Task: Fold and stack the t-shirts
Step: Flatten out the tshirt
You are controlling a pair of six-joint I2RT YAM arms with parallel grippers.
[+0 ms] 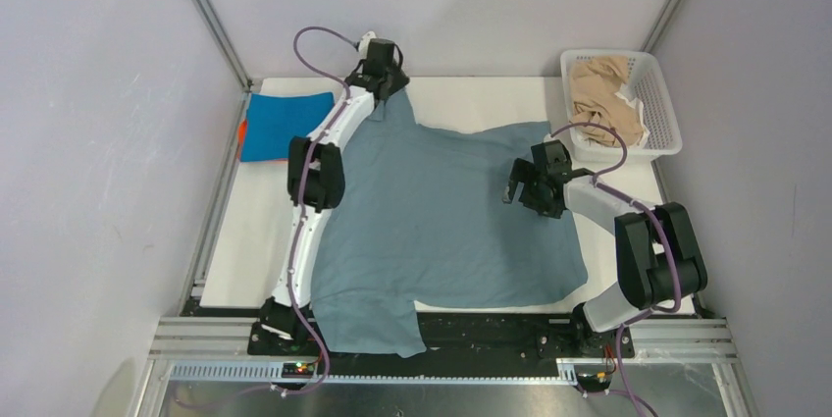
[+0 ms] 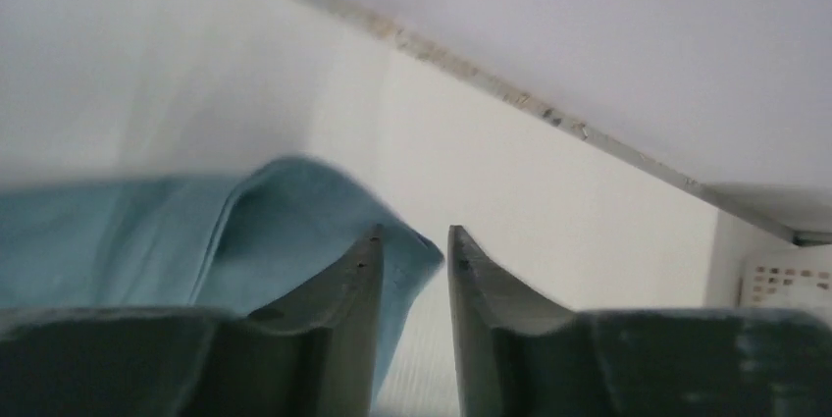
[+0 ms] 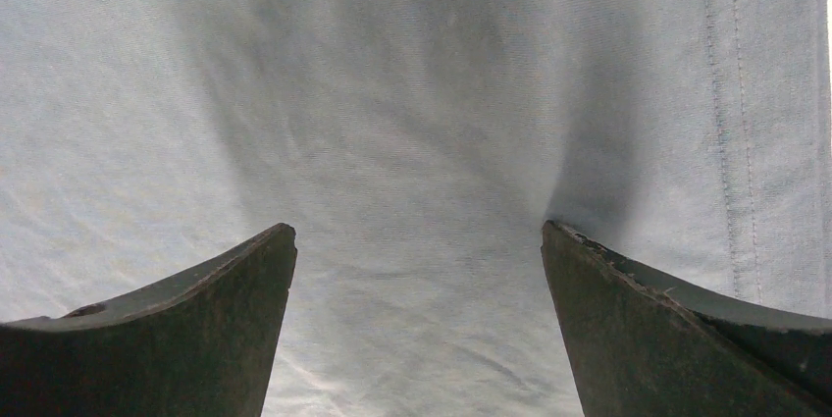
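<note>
A large grey-blue t-shirt lies spread flat over the middle of the white tabletop. One sleeve hangs over the near edge and the other reaches toward the far edge.

The left gripper is at that far sleeve, raised over the tabletop. In the left wrist view its fingers stand a narrow gap apart, with the sleeve's corner showing between the tips. The rest of the sleeve lies behind the left-hand finger, and no cloth appears clamped.

The right gripper is over the right part of the same shirt. Its jaws are spread wide and hold nothing, and they sit close above the fabric. The cloth puckers slightly at one fingertip.

At the far left a bright blue t-shirt lies folded. An orange t-shirt shows only as a sliver at its left edge. In the far right corner a white lattice basket holds crumpled beige t-shirts.
</note>
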